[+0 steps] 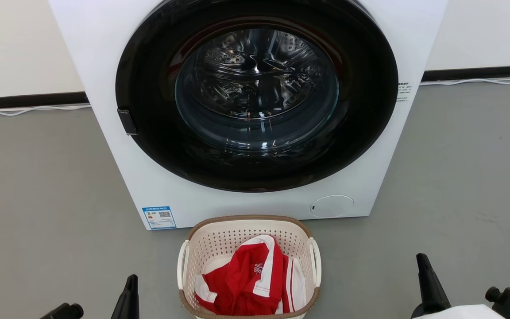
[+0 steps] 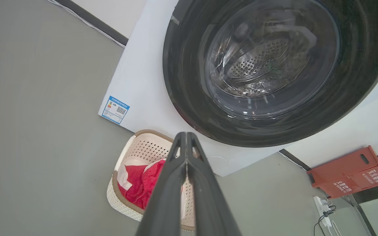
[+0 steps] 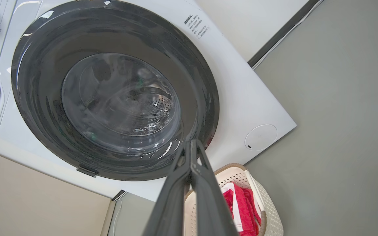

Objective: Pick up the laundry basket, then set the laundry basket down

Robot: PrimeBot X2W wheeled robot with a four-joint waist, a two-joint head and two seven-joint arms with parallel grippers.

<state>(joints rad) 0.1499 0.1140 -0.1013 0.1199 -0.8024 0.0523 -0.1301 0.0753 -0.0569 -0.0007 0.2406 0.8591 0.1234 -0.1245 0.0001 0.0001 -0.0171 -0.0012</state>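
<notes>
Your left gripper (image 2: 185, 135) and right gripper (image 3: 191, 142): both pinched together, empty. Laundry basket (image 1: 218, 246), red-and-white garment (image 1: 244, 283) inside, on floor (image 1: 38, 199) just before the washing machine (image 1: 104, 66).

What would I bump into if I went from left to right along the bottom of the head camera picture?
left gripper → laundry basket → right gripper
</notes>
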